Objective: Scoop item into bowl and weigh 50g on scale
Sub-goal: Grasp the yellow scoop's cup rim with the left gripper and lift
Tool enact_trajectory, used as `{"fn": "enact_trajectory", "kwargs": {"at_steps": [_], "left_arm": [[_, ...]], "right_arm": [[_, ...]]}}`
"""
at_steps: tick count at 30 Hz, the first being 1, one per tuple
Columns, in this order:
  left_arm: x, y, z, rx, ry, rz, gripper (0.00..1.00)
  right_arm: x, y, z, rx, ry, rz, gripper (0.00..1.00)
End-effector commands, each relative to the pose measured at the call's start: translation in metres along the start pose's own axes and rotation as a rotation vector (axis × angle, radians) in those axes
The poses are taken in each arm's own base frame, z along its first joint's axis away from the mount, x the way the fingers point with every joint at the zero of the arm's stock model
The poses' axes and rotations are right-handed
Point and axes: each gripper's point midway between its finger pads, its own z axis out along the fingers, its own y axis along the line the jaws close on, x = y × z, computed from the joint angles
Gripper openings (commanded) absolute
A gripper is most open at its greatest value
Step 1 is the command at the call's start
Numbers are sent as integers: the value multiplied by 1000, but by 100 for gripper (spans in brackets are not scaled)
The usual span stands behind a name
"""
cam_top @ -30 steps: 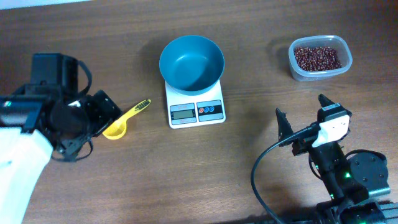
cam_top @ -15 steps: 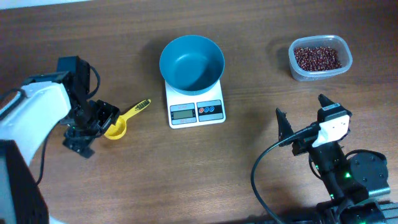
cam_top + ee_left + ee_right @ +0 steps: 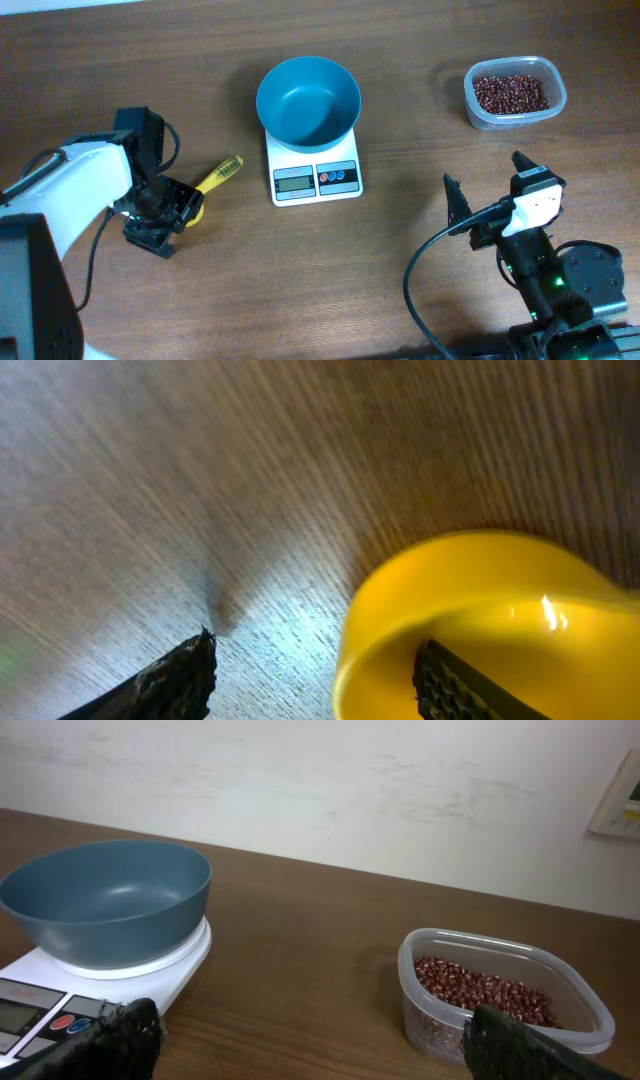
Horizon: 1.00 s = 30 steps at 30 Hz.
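The light-blue bowl (image 3: 308, 98) stands empty on the white scale (image 3: 315, 172); both show in the right wrist view, bowl (image 3: 108, 903) and scale (image 3: 60, 992). The dark red-brown beans (image 3: 510, 93) lie in a clear tub (image 3: 515, 120) at the back right, also in the right wrist view (image 3: 480, 992). A yellow scoop (image 3: 215, 177) lies left of the scale. My left gripper (image 3: 170, 213) is open, low over the scoop's cup (image 3: 480, 630), one finger inside the cup, one outside its rim. My right gripper (image 3: 487, 190) is open and empty, raised at the front right.
The clear tub's rim (image 3: 500, 952) is near the right gripper's far finger. The left arm's white body (image 3: 60, 200) lies along the table's left side. A black cable (image 3: 425, 270) loops by the right arm's base.
My left gripper has moved right and toward the front, down onto the scoop's cup, which it now covers in the overhead view. The right arm has not moved.
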Motion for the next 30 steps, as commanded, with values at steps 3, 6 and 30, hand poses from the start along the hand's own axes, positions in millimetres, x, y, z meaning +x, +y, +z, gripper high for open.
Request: {"fn": "enact_trajectory", "kwargs": {"at_steps": [3,6,30], "left_arm": [[8,-14,12,87,57,-98,46],[4,-20,11,113,42,-97,0],[85,50,-161,451,9,460,0]], "right_arm": [[2,3,0,-13,2,4,99],[2,3,0,-13,2,4,99],[2,3,0,-13,2,4,99]]}}
